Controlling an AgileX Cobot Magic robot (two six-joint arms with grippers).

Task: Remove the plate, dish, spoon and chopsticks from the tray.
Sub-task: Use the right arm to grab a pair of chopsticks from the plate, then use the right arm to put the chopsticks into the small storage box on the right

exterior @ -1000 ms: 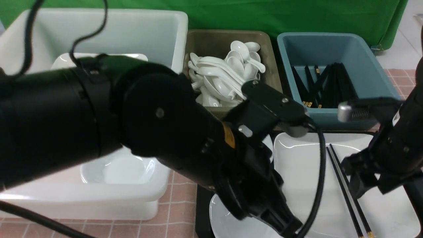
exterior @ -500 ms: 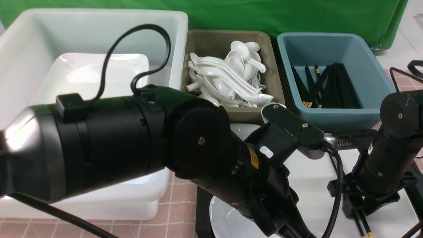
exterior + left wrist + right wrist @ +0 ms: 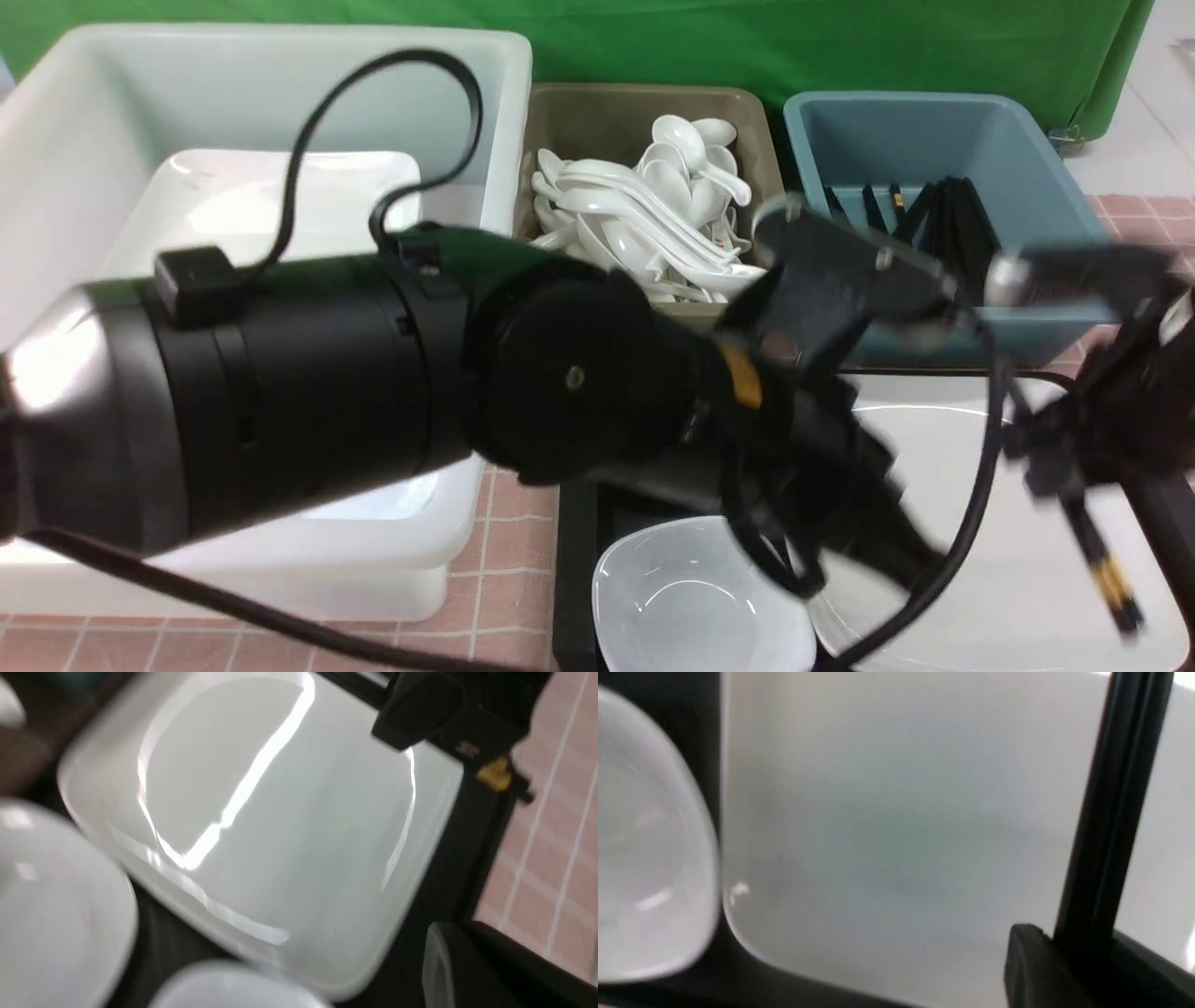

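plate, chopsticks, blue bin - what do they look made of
Plate: probably glazed ceramic or melamine; it is glossy white with sharp streaks of reflected light.
Chopsticks: likely plastic or lacquered wood; they are smooth black with a dull sheen and a gold band near one end.
Blue bin: moulded plastic by the look; it is matte, with a rounded rim and corners.

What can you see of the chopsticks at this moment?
The chopsticks are a pair of long thin black sticks with a gold band near one end, pressed side by side. The right gripper clamps them partway along; the gold end slants down over the white plate. Blur hides whether it touches the plate.
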